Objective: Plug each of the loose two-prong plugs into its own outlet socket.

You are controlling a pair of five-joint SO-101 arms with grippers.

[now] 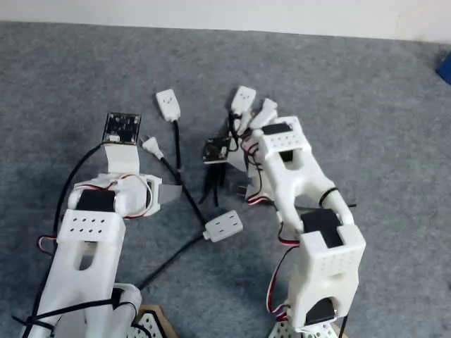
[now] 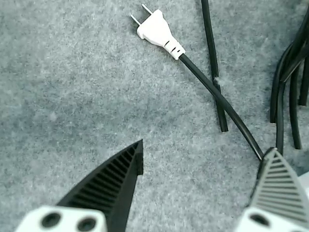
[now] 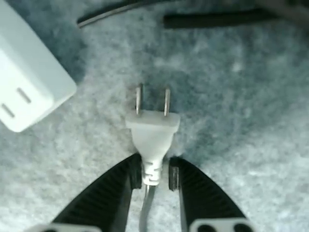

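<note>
Two-prong plug (image 2: 154,30) is seen lying flat on the grey worktop (image 2: 63,87), well ahead of the left gripper (image 2: 206,147) and untouched by it. The left jaws are spread wide with nothing held between them, the black finger (image 2: 118,176) on one side and the grey finger (image 2: 275,181) on the other. The plug's black cable (image 2: 198,72) is run back toward the grey finger and is crossed by a second cable (image 2: 208,34). In the high view an outlet socket (image 1: 168,104) is seen beyond this plug, and a second socket (image 1: 224,225) is seen between the two arms, nearer their bases. Further right, a second plug (image 3: 152,128) is seen between the right gripper's fingers, not yet gripped. Its jaws are part open around the plug's ribbed neck, and the prongs (image 3: 140,99) are pointed away from the jaws. A white socket block (image 3: 26,92) is seen just beside this second plug, not touched by it, and the prongs are not in its slots.
</note>
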